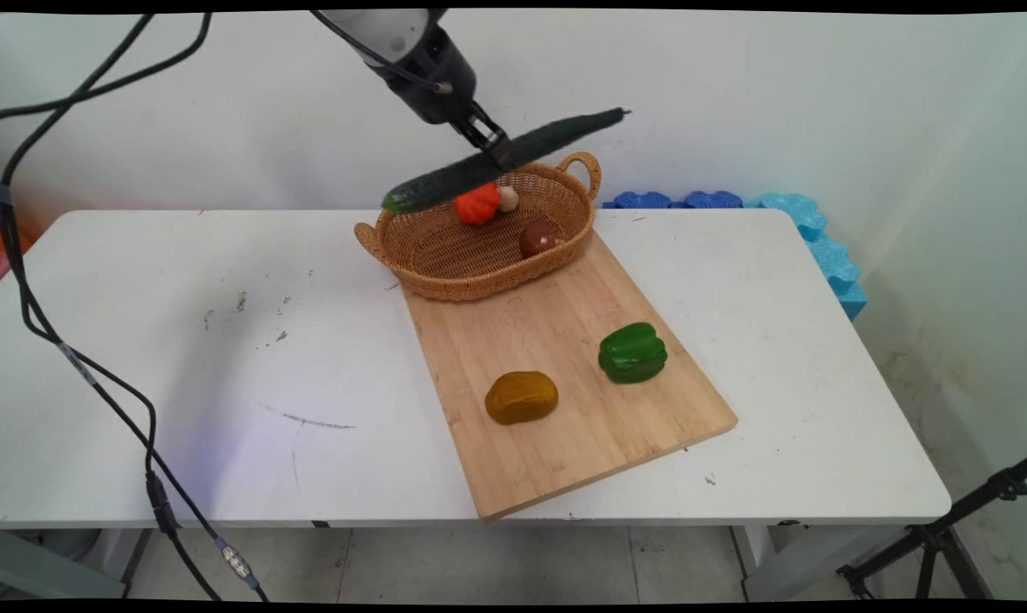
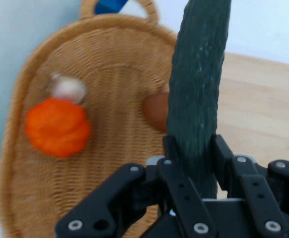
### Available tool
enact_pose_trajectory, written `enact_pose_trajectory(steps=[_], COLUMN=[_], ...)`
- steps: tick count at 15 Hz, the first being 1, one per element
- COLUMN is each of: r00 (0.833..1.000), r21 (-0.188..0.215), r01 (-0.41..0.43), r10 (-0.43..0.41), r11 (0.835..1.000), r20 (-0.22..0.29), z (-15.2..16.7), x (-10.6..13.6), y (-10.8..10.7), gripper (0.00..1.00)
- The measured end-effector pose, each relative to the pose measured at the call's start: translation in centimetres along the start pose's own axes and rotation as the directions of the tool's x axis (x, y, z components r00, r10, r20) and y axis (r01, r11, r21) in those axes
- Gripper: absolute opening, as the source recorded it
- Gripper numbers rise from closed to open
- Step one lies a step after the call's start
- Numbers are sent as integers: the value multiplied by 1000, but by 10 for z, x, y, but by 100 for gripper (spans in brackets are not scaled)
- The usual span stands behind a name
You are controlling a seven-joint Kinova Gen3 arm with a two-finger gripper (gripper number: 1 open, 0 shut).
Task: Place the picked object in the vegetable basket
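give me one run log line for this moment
gripper: shut on cucumber | cucumber: tilted, above basket | in basket: orange pumpkin, garlic bulb, brown egg

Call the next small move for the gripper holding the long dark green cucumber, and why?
Probably lower it straight down. The black two-finger gripper is shut on the long dark green cucumber, held tilted in the air above the oval wicker basket. The orange pumpkin, a small white garlic bulb and a brown round item lie inside, so the cucumber still needs height taken off before release.
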Motion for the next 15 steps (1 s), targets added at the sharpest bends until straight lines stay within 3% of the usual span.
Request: enact_pose_trajectory(steps=[7,15], r00=[995,978], r21=[92,119], r01=[46,70], r10=[-54,-91], r11=[995,990], r20=[87,189], z=[27,59], x=[-18,-39], y=[-52,-63], gripper=[0,0])
